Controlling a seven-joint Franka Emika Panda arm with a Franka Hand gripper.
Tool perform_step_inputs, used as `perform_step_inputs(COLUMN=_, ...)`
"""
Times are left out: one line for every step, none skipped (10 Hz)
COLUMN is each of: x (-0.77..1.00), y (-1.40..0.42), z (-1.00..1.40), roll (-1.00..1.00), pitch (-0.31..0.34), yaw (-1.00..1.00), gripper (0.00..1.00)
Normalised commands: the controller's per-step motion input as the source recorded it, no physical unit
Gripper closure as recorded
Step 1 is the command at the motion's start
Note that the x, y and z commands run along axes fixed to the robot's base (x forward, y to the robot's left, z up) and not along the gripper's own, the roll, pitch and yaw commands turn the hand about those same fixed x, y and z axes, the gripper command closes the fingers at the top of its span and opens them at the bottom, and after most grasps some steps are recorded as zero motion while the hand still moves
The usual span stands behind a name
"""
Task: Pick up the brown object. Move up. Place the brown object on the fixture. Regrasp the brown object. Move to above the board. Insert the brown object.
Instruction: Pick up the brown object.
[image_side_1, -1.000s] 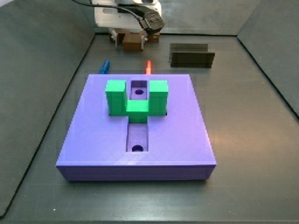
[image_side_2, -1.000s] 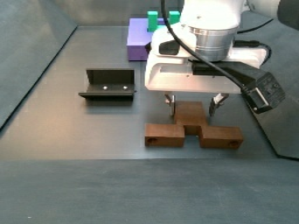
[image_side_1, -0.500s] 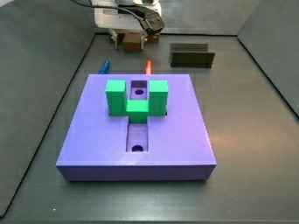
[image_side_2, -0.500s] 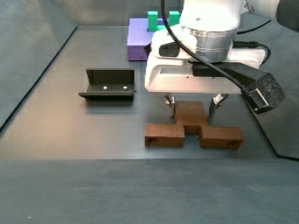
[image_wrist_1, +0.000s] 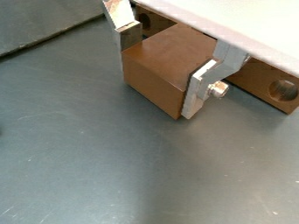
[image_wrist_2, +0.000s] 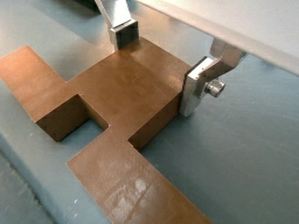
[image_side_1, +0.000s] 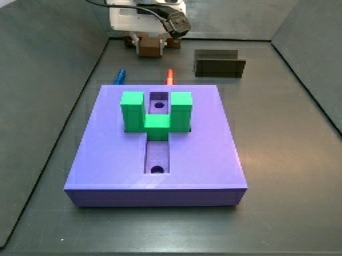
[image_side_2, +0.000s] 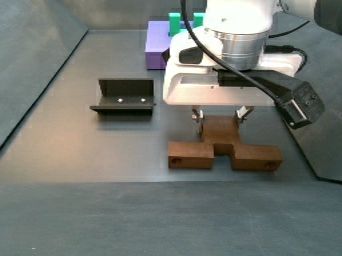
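The hand (image_side_2: 222, 118) sits low with its fingers (image_wrist_1: 205, 85) straddling the brown object's (image_wrist_2: 117, 96) middle bump, apparently closing for the pickup.

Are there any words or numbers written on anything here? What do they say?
There are none to read.
The brown object, with the gripper over it: no writing.
The board and its green block: no writing.
The fixture: no writing.
The robot's white body: no label I can make out.
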Motion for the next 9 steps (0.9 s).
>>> perform_step_inputs(x=0.00, y=0.00, z=0.00, roll=0.00, pitch=0.000, yaw=0.00, gripper=1.00)
perform_step_inputs(x=0.00, y=0.00, z=0.00, roll=0.00, pitch=0.000, yaw=0.00, gripper=1.00)
perform_step_inputs(x=0.00, y=0.00, z=0.00, roll=0.00, pitch=0.000, yaw=0.00, gripper=1.00)
perform_step_inputs(x=0.00, y=0.00, z=0.00, roll=0.00, pitch=0.000, yaw=0.00, gripper=1.00)
perform_step_inputs(x=0.00, y=0.00, z=0.00, roll=0.00, pitch=0.000, yaw=0.00, gripper=1.00)
perform_step_inputs(x=0.00, y=0.00, z=0.00, roll=0.00, pitch=0.000, yaw=0.00, gripper=1.00)
perform_step_inputs(x=0.00, y=0.00, z=0.00, roll=0.00, pitch=0.000, yaw=0.00, gripper=1.00)
perform_step_inputs(x=0.00, y=0.00, z=0.00, roll=0.00, pitch=0.000, yaw=0.00, gripper=1.00)
perform_step_inputs(x=0.00, y=0.00, z=0.00, roll=0.00, pitch=0.000, yaw=0.00, gripper=1.00)
